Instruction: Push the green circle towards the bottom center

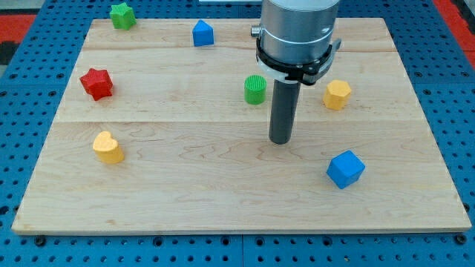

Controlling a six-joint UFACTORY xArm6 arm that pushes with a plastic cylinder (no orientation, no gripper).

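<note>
- Resting on the wooden board (223, 200), my tip (280, 141) sits a little right of the board's centre, on bare wood.
- No pincer on this rig: the arm ends in a plain dark rod, so nothing opens or closes and nothing is held. Tip touches no block.
- Green circle (254, 89), a short ribbed cylinder, stands upright in the upper middle of the board, up and to the view's left of my tip. It is near the rod but apart from it; a strip of bare wood shows between them.
- Green circle lies toward the view's top from my tip, so the tip is on the bottom-side of it, not behind it.
- Yellow hexagon-like block (337, 94) is to the view's right of the rod, about level with the green circle, also clear of the rod.
- Blue cube (346, 168) lies toward the bottom right, well apart from my tip.
- Blue house-shaped block (202, 33) is near the top edge, up and left of the green circle.
- Green star-like block (122, 15) sits at the top left corner.
- Red star-like block (96, 83) is at the left side.
- Yellow heart-shaped block (108, 147) is below the red one, lower left.
- Grey arm housing (297, 33) hangs above the rod, hiding part of the board's top edge.
</note>
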